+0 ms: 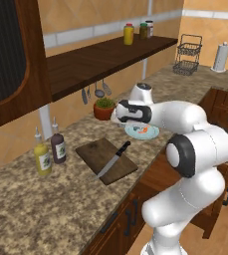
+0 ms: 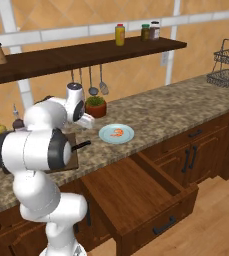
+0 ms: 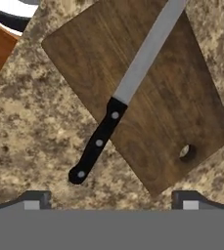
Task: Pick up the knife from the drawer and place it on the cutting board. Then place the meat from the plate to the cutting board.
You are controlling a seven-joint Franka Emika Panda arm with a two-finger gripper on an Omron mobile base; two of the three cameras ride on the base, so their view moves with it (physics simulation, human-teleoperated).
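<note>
Nearest you, the dark reddish-brown wooden drawer (image 2: 136,192) stood pulled out below the speckled stone bench (image 2: 186,107). Your jaws (image 3: 111,199) were spread wide, holding nothing, above the slim black-handled knife (image 3: 121,95), which lay across the dark brown rectangular cutting board (image 3: 177,97), its handle past the edge. Farther on, the small orange-pink meat (image 2: 117,132) sat on the round light blue plate (image 2: 106,137).

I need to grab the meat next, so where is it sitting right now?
The meat lies on the blue plate, on the counter just right of the cutting board, in front of the potted plant.
</note>
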